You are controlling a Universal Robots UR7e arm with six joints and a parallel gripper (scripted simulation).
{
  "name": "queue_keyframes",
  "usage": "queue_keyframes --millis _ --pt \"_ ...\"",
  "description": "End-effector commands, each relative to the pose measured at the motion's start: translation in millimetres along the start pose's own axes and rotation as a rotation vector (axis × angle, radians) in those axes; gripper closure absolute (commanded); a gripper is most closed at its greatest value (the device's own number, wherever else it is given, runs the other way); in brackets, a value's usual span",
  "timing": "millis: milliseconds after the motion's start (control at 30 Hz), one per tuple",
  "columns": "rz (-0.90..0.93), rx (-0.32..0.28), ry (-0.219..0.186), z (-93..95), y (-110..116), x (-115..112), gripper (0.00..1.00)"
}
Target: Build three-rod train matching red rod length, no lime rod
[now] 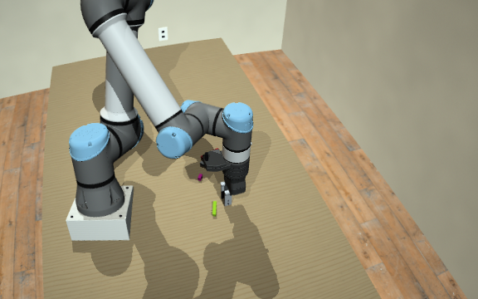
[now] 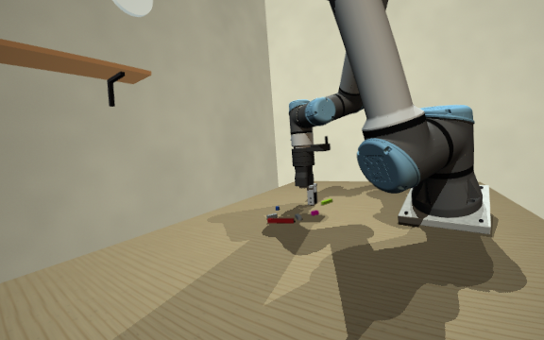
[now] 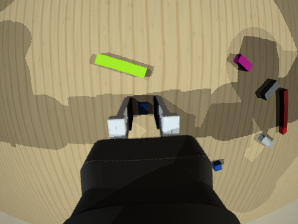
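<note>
wrist view has our pincer (image 1: 225, 194) (image 2: 312, 195) (image 3: 143, 106) about half open, gripping nothing, its fingers flanking a blue rod (image 3: 143, 108), probably so we can take or release it cleanly.

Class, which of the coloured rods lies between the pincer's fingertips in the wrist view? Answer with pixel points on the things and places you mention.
A dark blue rod (image 3: 143, 108); the other blue rod (image 3: 217, 165) lies off to the right.

The wood-grained table (image 1: 181, 232) (image 2: 182, 283) (image 3: 170, 30) carries a lime rod (image 1: 214, 208) (image 2: 327, 201) (image 3: 121, 65), a magenta rod (image 1: 200, 177) (image 2: 314, 212) (image 3: 243, 62), a red rod (image 2: 280, 220) (image 3: 283, 111) near two grey rods (image 2: 298, 217) (image 3: 265, 140), and two blue rods (image 2: 277, 208) (image 3: 217, 165).
</note>
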State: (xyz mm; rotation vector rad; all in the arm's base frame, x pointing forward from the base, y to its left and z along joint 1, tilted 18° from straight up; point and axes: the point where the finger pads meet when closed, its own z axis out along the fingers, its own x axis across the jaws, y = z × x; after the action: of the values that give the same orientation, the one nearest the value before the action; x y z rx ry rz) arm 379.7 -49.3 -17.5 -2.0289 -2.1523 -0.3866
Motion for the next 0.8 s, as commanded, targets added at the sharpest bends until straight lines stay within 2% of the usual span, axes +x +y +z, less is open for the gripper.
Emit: queue_keyframes --millis 0,633,667,767 --pt "0.0 0.001 0.002 1.2 -0.9 1.2 0.46" --pt "0.0 0.001 0.002 1.2 -0.9 1.2 0.46" --pt "0.0 0.001 0.002 1.2 -0.9 1.2 0.76" --pt "0.0 0.001 0.002 1.2 -0.9 1.2 0.76"
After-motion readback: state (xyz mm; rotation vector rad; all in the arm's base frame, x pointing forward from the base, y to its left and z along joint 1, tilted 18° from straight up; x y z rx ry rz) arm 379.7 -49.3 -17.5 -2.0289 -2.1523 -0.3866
